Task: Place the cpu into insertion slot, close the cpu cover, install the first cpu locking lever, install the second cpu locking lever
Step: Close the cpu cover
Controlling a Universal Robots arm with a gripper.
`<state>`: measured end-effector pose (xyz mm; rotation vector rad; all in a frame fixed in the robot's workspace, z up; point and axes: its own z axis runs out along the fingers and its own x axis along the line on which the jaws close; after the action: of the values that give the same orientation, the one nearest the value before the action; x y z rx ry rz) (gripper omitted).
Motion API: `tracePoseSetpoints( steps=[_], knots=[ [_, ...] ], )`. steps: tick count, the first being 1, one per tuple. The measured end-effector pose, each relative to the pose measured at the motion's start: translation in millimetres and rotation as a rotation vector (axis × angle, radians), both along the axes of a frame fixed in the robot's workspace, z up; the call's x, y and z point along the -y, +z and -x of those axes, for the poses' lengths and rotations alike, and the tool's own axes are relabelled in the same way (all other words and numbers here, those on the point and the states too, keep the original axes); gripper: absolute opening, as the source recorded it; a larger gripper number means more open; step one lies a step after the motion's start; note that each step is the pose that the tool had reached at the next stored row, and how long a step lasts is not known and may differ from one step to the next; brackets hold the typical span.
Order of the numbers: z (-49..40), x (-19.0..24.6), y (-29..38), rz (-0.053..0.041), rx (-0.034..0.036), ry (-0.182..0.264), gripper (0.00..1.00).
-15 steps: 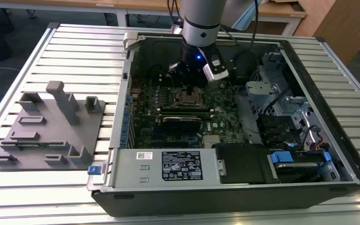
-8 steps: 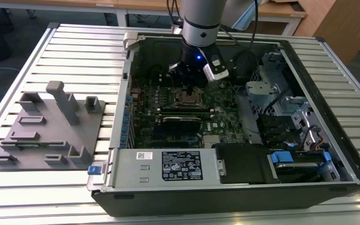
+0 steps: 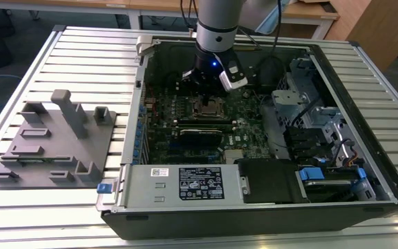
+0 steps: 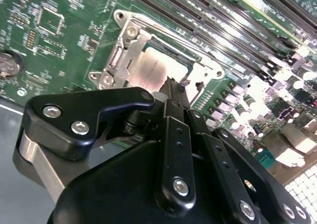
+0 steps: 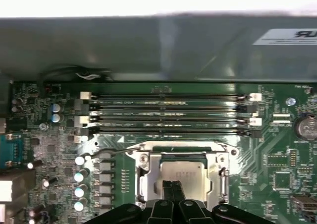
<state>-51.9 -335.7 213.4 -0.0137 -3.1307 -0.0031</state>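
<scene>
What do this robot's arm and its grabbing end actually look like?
The arm is a silver-grey round tube with a black band, turning black lower down, where a small blue light glows. A white boxy unit is fixed to its side. The tool is black, built of flat linked bars joined by shiny silver screws, with a bare metal bracket beside them.

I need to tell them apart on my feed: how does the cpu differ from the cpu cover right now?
The cpu is a solid square with a plain silver-grey top; the cpu cover is an open frame with a cut-out middle. The cpu is smaller and sits in the centre; the cpu cover is wider and lies around it. Both are silvery metal, square and lying flat.
</scene>
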Motion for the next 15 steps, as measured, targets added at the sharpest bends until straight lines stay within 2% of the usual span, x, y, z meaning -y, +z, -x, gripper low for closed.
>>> tracePoseSetpoints(
  steps=[11, 15],
  knots=[
    [10.5, 0.1, -4.4, 0.0003, 0.0005, 0.0, 0.1],
    [16.9, 0.0, -9.5, 0.0, 0.0007, 0.0, 0.1]
  ],
)
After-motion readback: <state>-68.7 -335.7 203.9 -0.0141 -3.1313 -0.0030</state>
